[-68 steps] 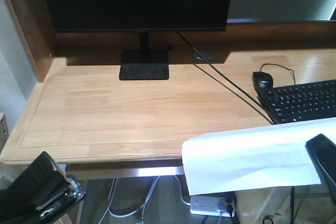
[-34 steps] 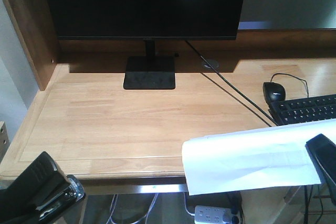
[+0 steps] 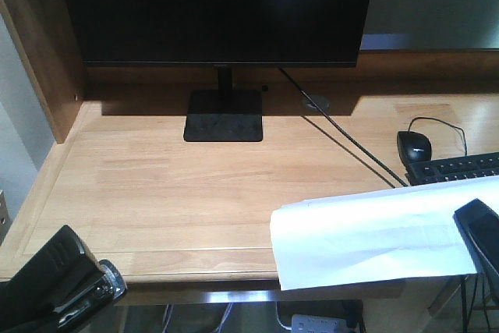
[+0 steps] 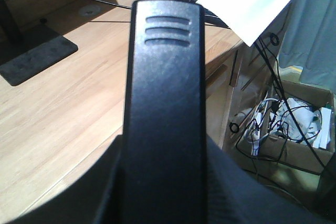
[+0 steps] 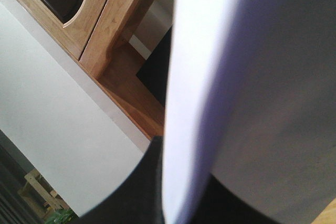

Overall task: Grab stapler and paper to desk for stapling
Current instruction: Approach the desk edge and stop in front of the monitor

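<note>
Hovering at the table's (image 3: 171, 185) near edge, our left claw (image 4: 163, 192) clasps the stapler (image 3: 69, 277); our right claw (image 3: 479, 232) pinches the paper (image 3: 359, 239).

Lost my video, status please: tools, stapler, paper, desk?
Left tool shut on stapler. Right tool shut on paper. Both not yet on desk. Keyboard, mouse near right side.

The stapler (image 4: 164, 77) in my left gripper (image 4: 163, 192) is black, with three ribbed grooves across its top and silver metal glinting along one side. The paper (image 3: 366, 235) in my black right gripper (image 3: 479, 232) is plain white, bluish where shaded. Ahead of both, the desk (image 3: 171, 185) shows pale oak grain in long strips. The monitor (image 3: 210, 5), mouse (image 3: 413, 144) and keyboard (image 3: 460, 168) beyond are black.
</note>
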